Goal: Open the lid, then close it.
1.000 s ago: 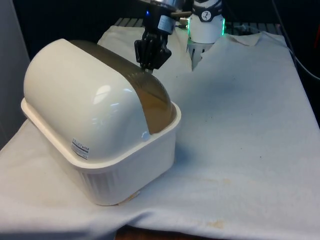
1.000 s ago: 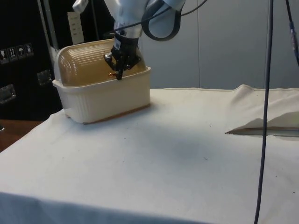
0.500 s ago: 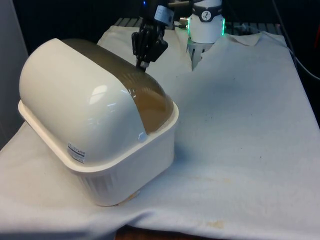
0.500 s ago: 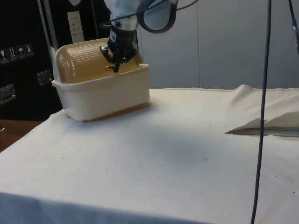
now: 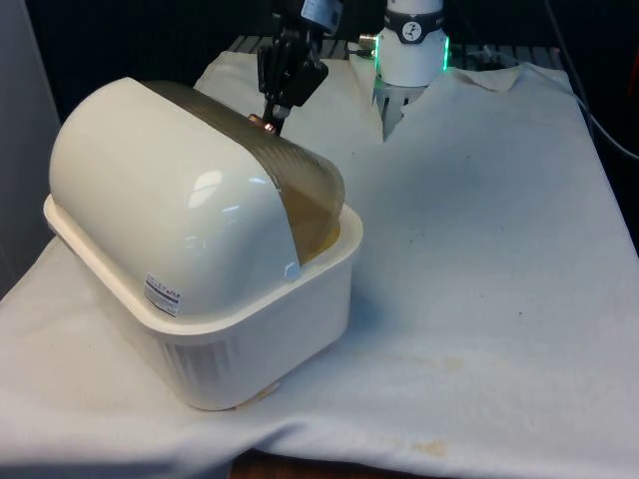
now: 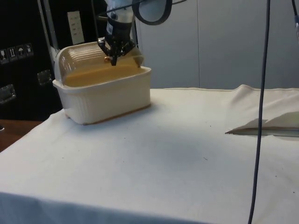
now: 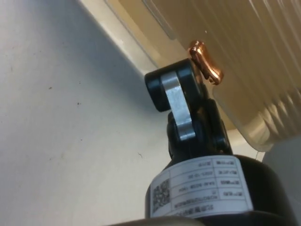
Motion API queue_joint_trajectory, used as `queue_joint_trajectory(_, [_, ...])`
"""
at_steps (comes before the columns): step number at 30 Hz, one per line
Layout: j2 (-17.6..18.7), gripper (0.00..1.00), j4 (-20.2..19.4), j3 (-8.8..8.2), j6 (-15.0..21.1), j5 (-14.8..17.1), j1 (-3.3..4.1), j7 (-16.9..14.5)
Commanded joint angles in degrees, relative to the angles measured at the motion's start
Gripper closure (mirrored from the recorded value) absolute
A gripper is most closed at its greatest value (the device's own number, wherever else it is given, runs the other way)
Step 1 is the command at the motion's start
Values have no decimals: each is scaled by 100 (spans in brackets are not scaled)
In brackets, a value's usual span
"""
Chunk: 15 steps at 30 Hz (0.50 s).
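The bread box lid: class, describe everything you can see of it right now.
The lid is a translucent brownish, ribbed, curved roll-top on a cream bread box, with a small copper handle at its edge. It is partly raised, leaving a gap above the box's rim. The gripper's fingertip is against the handle, not gripping it.

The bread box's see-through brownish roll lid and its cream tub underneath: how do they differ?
The translucent amber ribbed roll lid is curved and see-through; the cream plastic tub is opaque with straight walls. The lid carries a small copper handle, pushed by the black gripper's fingertip; the tub has none. Both are ribbed plastic.
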Motion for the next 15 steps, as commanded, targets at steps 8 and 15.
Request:
queue_joint_trajectory(8, [-40,100,212,-109,-258,-143,63,235])
queue_joint_trajectory(15, [-57,100,350,-103,-424,-143,63,298])
